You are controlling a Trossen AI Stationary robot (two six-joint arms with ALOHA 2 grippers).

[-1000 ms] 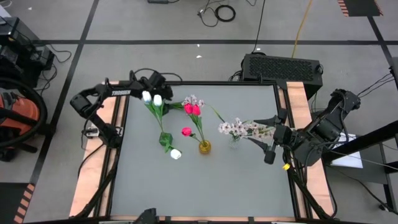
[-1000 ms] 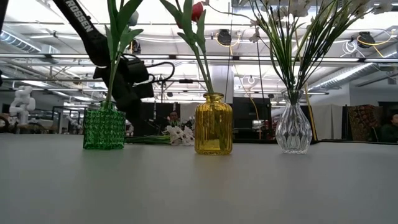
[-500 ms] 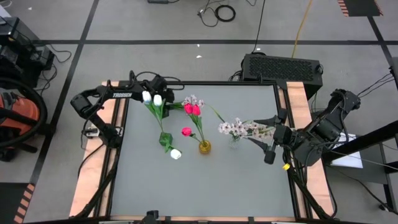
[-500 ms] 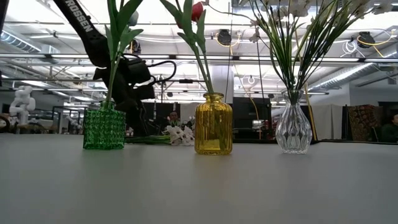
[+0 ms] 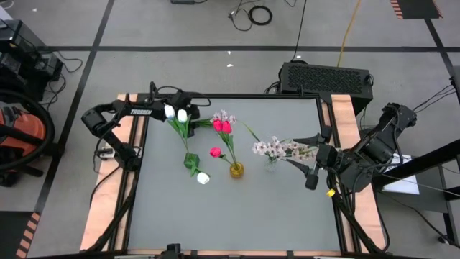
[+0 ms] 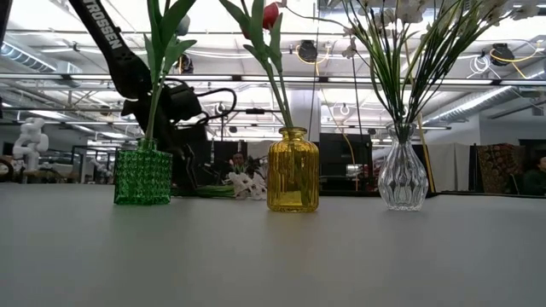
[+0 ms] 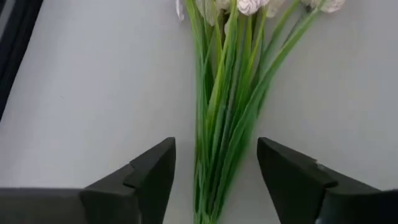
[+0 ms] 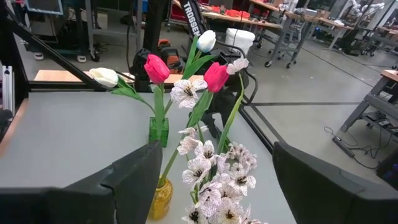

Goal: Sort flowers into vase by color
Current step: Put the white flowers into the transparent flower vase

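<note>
Seen only from left wrist: left gripper (image 7: 216,177) spread open, astride loose spray of green stems with pale blossoms (image 7: 227,93) lying on smooth grey table (image 7: 87,87), gripping nothing. Right gripper (image 5: 313,175) open, empty.

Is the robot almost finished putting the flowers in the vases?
Nearly. White tulips stand in the green vase, pink-red tulips in the yellow vase, pale blossoms in the clear vase. The open left gripper straddles one last spray lying on the table. The right gripper waits, open.

White lettering "TROSSEN" runs along the left arm (image 5: 140,111); no other text can be read.
</note>
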